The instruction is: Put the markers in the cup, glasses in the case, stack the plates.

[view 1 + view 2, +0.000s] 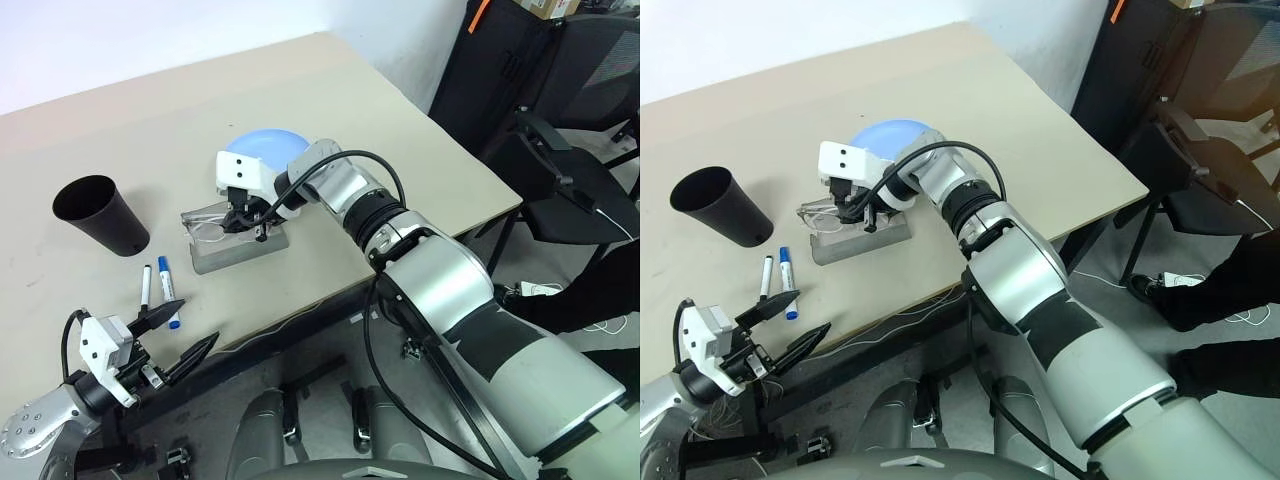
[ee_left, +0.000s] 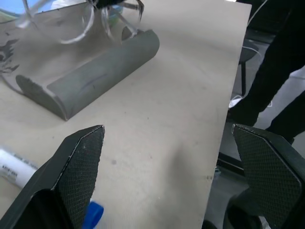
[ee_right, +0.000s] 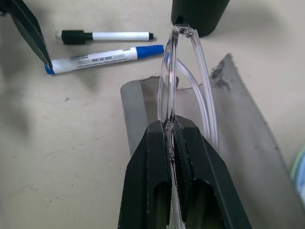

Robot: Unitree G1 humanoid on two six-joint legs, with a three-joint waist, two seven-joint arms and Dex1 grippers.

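My right gripper [image 1: 243, 217] is shut on the glasses [image 3: 167, 86], pinching the clear frame between the lenses, just above the open grey case [image 1: 235, 250]. The lenses hang over the case's flap [image 3: 252, 124]. Behind the gripper lies the light blue plate [image 1: 265, 148]; a pale green edge [image 3: 300, 171] shows beside the case. Two markers lie side by side near the front edge, one black-capped [image 1: 146, 287], one blue-capped [image 1: 168, 290]. The black cup [image 1: 100, 215] stands at the left. My left gripper [image 1: 185, 330] hangs open at the table's front edge, near the markers.
The table's front edge [image 1: 300, 320] runs right under my left gripper. A black office chair [image 1: 570, 180] stands off the table's right corner. A person's dark trouser leg and shoe [image 1: 1200, 290] show on the floor at the right.
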